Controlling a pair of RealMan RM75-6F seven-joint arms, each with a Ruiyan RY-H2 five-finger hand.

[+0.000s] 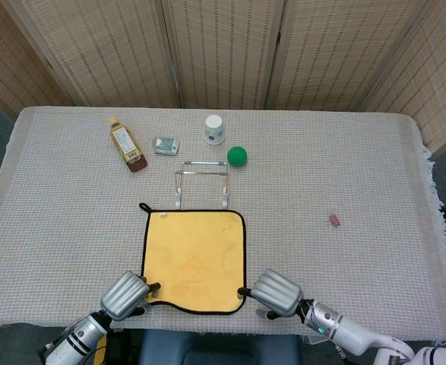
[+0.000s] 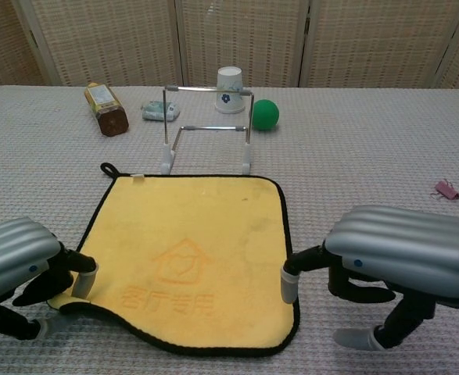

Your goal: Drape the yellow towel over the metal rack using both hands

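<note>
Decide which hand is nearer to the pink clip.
Right. The right hand is at the yellow towel's near right corner, nearer the pink clip; the left hand is at the near left corner.

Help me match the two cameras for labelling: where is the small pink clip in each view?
Head view: small pink clip right of centre, on the bare cloth.
Chest view: small pink clip near the right edge.
Shared landmark: round green ball beside the metal wire rack.

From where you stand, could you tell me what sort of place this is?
Probably a robot test or data-collection setup, not a home: a cloth-covered table fenced by woven folding screens, with unrelated props laid out, such as a bottle, a green ball and a paper cup.
</note>
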